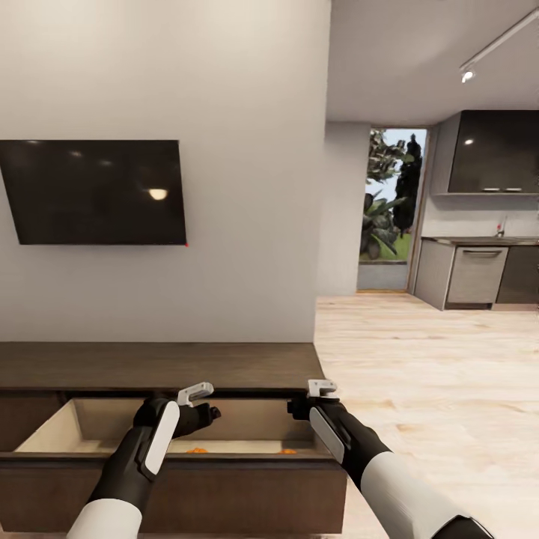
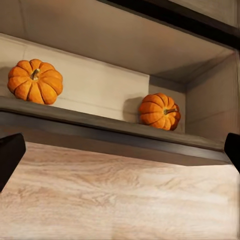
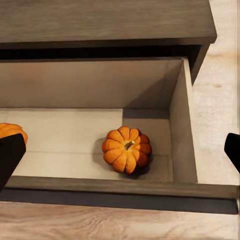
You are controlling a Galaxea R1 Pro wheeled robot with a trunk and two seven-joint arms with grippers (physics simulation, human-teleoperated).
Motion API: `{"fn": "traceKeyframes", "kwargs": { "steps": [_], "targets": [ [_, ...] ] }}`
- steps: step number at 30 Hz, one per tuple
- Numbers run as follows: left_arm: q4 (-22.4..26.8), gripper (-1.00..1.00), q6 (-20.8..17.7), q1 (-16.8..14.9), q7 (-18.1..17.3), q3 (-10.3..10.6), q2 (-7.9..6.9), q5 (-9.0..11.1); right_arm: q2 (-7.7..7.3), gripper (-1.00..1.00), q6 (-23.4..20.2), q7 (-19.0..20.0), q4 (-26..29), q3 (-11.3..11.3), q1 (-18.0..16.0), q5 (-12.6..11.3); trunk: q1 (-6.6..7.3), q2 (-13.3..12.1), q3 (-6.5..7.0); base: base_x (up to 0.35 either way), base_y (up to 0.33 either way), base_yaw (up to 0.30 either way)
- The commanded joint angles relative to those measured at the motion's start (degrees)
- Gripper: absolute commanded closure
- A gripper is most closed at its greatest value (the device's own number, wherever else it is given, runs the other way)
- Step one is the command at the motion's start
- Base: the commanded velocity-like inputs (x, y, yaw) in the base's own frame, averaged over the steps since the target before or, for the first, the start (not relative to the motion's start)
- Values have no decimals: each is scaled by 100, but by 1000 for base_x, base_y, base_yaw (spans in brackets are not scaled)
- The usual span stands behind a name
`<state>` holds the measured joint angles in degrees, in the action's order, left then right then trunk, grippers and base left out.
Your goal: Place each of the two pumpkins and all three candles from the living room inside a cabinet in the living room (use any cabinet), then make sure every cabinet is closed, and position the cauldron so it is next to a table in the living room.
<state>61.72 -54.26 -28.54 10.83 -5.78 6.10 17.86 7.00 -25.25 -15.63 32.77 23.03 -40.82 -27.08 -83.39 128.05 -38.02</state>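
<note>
Grey wall (image 1: 247, 150) with a dark TV (image 1: 93, 191) stands behind the long, low cabinet (image 1: 157, 363), whose length runs along that wall. Its drawer (image 1: 52, 427) is pulled out toward the robot, pale inside. Both pumpkins lie on the drawer floor, well apart along the drawer's length. One pumpkin (image 3: 127, 149) sits near the drawer's right end wall, stem up and slightly tilted; the left wrist view shows the other pumpkin (image 2: 35, 81) farther along.

Left gripper (image 1: 196, 400) and right gripper (image 1: 320, 393) hover over the drawer, near its front edge, holding nothing. In each wrist view the dark fingertips (image 3: 10, 155) stand wide apart at the picture's edges, so both claws are released.

Pale wood floor (image 1: 419, 359) leads right to a kitchen.
</note>
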Motion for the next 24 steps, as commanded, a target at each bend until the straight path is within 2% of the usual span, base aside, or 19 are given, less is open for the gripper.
{"fn": "traceKeyframes", "kwargs": {
  "steps": [1, 6, 17, 24],
  "targets": [
    [6, -100, -23, -4, 50, -16, 6, 63, -5, -100, -15, -54, 10, 36, -5, -60, 1, 4, -7, -13, -101, 0],
    [21, -100, -23, -5, 50, -19, 6, 68, -5, -100, -15, -54, 10, 36, -5, -61, 1, 4, -7, -5, -37, 0],
    [171, -100, -23, -3, 50, -37, 6, 69, -5, -100, -15, -54, 9, 35, -5, -59, 243, -438, 190, -3, -2, 0],
    [180, -100, -23, -3, 50, -38, 6, 61, -5, -100, -13, -54, 8, 37, -5, -61, 396, -718, 316, -177, 0, 0]
  ]
}}
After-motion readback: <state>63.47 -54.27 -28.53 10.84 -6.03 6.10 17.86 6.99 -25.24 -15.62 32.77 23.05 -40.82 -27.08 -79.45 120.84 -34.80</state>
